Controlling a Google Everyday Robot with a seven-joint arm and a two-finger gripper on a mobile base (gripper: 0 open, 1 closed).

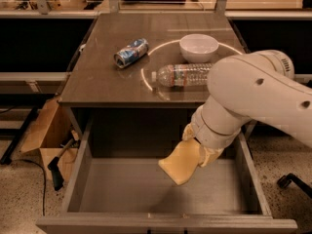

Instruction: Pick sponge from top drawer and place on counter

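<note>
A cardboard box (43, 130) sits on the speckled floor (19, 201), left.

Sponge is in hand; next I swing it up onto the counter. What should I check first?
Grasp: gripper, over the open grey metal top drawer's right half, holding the pale yellow foam sponge: ok.
Sponge higher than the glossy grey-brown counter edge: cannot tell.
Free spot on the counter, front left: ok.
Straight path ahead: clear plastic bottle lies near the front edge: not ok.
White bowl and crushed blue can away from that spot: ok.
</note>
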